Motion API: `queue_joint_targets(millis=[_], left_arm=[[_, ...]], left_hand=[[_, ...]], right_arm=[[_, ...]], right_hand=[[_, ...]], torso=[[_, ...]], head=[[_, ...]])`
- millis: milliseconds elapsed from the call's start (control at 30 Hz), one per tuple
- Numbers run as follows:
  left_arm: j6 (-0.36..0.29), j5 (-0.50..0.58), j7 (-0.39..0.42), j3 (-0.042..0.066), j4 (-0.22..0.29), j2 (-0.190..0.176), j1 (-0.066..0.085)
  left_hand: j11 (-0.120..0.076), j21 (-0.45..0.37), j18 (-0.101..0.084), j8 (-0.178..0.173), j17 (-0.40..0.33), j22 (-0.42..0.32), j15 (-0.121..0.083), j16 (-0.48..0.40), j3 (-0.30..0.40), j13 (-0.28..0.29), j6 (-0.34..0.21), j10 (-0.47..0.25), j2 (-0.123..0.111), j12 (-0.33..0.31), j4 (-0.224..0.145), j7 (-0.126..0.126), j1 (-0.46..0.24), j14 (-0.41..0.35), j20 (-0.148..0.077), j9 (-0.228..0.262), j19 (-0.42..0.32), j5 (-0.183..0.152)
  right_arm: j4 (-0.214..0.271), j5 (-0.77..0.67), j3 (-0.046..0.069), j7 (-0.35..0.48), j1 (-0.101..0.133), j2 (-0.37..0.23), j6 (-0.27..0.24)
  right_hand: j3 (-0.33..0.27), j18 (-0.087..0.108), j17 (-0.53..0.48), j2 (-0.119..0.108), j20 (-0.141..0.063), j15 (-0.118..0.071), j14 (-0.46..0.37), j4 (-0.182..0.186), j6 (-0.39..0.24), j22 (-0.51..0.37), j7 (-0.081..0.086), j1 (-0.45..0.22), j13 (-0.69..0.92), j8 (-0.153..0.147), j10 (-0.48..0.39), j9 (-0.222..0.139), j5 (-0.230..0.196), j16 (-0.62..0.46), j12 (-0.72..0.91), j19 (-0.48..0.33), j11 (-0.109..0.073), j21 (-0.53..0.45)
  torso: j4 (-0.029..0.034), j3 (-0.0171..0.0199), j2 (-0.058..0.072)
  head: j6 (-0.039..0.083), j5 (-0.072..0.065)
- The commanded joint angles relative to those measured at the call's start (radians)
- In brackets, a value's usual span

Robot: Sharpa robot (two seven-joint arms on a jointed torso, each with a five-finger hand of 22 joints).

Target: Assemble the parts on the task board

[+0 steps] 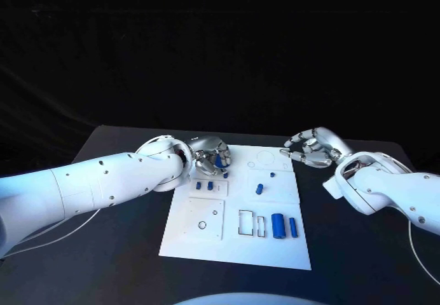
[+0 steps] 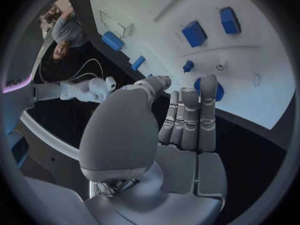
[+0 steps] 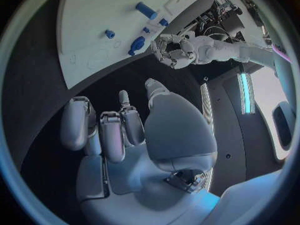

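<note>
**Two hands at the far end of the task board**

Nearest the head camera is the near edge of the task board (image 1: 234, 254), a white plate lying lengthwise on the black worktop (image 1: 367, 254). Just beyond that edge, on the board's right half, two blue cylinders (image 1: 278, 225) stand side by side, the left one thicker, next to a pair of outlined rectangular slots (image 1: 246, 222). To their left is a square plate outline with small holes (image 1: 205, 218). Further up, two small blue blocks (image 1: 205, 185) sit in a slot near the left edge, a short blue peg (image 1: 261, 188) lies at mid-board, and a tiny blue piece (image 1: 272, 174) sits just beyond it.

The left hand (image 1: 211, 159) hovers over the board's far left corner, its fingers above a blue round part (image 2: 208, 87) on the board; in the left wrist view the fingertips (image 2: 209, 82) lie across that part, but it is not gripped.

The right hand (image 1: 311, 147) is at the board's far right corner, over the worktop just off the edge. Its fingers are curled loosely inward with nothing between them.

Bare worktop runs along both long sides of the board and in front of its near edge. The near half of the board is free of both arms; the far corners are crowded by the two hands.
</note>
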Motion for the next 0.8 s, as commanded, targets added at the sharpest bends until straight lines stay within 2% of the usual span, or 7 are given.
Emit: queue_joint_targets(millis=[33,133,167,367,800], left_arm=[[-0.001,-0.170,0.067,-0.002,-0.014,0.011,-0.005],[0.014,-0.210,0.056,-0.004,-0.024,0.020,-0.008],[0.024,-0.225,0.049,-0.004,-0.027,0.023,-0.009],[0.056,-0.269,0.022,-0.005,-0.040,0.038,-0.011],[0.075,-0.297,-0.005,-0.005,-0.069,0.068,-0.016]], left_hand=[[-0.001,0.020,-0.010,-0.007,0.002,0.022,-0.001,0.010,0.001,-0.012,0.011,0.006,-0.007,-0.011,-0.007,-0.002,0.006,0.009,0.001,-0.009,0.013,-0.006],[-0.003,0.072,-0.020,-0.020,0.021,0.079,-0.004,0.041,0.003,-0.033,0.022,0.010,-0.009,-0.029,-0.015,-0.008,0.004,0.036,-0.002,-0.025,0.046,-0.007],[-0.007,0.107,-0.027,-0.028,0.043,0.119,-0.006,0.066,0.004,-0.046,0.028,0.013,-0.009,-0.040,-0.019,-0.012,0.001,0.061,-0.004,-0.034,0.070,-0.007],[-0.008,0.165,-0.040,-0.040,0.086,0.184,-0.009,0.112,0.002,-0.070,0.041,0.012,-0.011,-0.063,-0.028,-0.015,-0.005,0.105,-0.006,-0.049,0.108,-0.009],[-0.010,0.224,-0.053,-0.050,0.157,0.250,-0.012,0.174,0.007,-0.092,0.061,0.031,0.000,-0.076,-0.038,-0.015,-0.009,0.168,-0.008,-0.063,0.149,-0.009]], right_arm=[[0.004,-0.007,0.000,0.011,-0.001,0.000,0.001],[0.004,-0.007,0.000,0.011,-0.001,0.000,0.001],[0.005,-0.007,0.000,0.011,-0.001,0.000,0.001],[0.005,-0.007,0.000,0.010,-0.001,0.001,0.001],[0.005,-0.007,0.000,0.010,-0.001,0.003,0.002]], right_hand=[[0.000,0.010,0.062,0.002,0.002,-0.007,0.058,-0.002,-0.009,0.042,-0.001,0.012,0.074,0.003,-0.007,-0.001,0.006,-0.005,-0.006,-0.005,-0.002,-0.004],[0.000,0.010,0.062,0.002,0.002,-0.007,0.058,-0.002,-0.009,0.041,-0.001,0.012,0.072,0.003,-0.008,-0.001,0.006,-0.005,-0.008,-0.006,-0.002,-0.005],[0.000,0.010,0.062,0.002,0.002,-0.007,0.058,-0.002,-0.009,0.041,-0.001,0.012,0.072,0.003,-0.008,-0.001,0.006,-0.005,-0.008,-0.006,-0.002,-0.005],[0.000,0.010,0.062,0.002,0.002,-0.007,0.058,-0.002,-0.009,0.041,-0.001,0.012,0.072,0.003,-0.008,-0.001,0.006,-0.005,-0.008,-0.006,-0.002,-0.005],[0.000,0.010,0.062,0.002,0.002,-0.007,0.058,-0.002,-0.009,0.041,-0.001,0.012,0.072,0.003,-0.008,-0.001,0.006,-0.005,-0.008,-0.006,-0.002,-0.005]], torso=[[-0.0005,-0.0001,0.002],[0.0002,0.0004,0.001],[-0.0002,0.0002,0.002],[0.0003,0.0008,0.001],[0.0005,0.0005,0.000]], head=[[0.002,-0.002],[0.001,-0.003],[0.000,-0.003],[-0.002,-0.004],[-0.003,-0.005]])
